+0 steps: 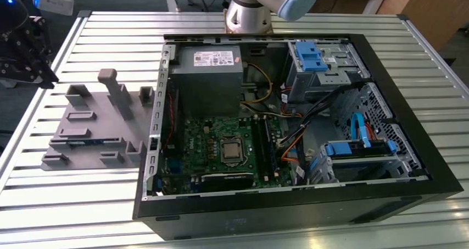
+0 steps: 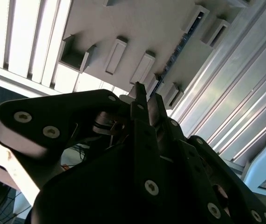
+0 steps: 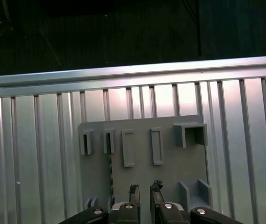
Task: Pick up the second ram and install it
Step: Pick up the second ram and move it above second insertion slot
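The hand [image 3: 145,190], parted and empty, hovers near the second ram [image 3: 110,168]. It seems offset, so it could strike the grey holder tray [image 3: 170,154].

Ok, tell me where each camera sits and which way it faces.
Exterior view: off the arm, looking down on open computer case and holder tray; arm base shows.
First wrist view: on the wrist, past the pincer onto the tray.
Second wrist view: close behind the pincer, facing the tray.
Both wrist views share pincer, tray, ram.
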Robot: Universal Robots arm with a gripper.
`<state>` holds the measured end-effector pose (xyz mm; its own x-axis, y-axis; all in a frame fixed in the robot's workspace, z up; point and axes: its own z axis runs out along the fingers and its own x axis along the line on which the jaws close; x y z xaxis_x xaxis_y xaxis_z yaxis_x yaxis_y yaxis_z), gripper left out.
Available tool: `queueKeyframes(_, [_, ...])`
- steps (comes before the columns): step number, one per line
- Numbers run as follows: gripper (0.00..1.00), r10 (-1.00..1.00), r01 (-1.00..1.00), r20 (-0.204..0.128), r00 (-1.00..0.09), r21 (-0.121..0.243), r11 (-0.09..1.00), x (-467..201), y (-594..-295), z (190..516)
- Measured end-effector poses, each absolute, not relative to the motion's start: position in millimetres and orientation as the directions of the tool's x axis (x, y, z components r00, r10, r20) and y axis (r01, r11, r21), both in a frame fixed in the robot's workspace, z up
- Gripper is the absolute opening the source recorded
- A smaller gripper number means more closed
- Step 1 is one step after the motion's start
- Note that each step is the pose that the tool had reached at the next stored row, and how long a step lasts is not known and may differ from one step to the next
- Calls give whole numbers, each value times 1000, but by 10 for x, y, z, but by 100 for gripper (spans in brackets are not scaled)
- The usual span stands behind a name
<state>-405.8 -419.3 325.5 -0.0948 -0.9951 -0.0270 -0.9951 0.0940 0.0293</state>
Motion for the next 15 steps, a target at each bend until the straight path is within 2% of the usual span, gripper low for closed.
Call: queueKeyframes(15, [24, -995, -995, -27, -95, 29, 94, -4093, -4201, 3078])
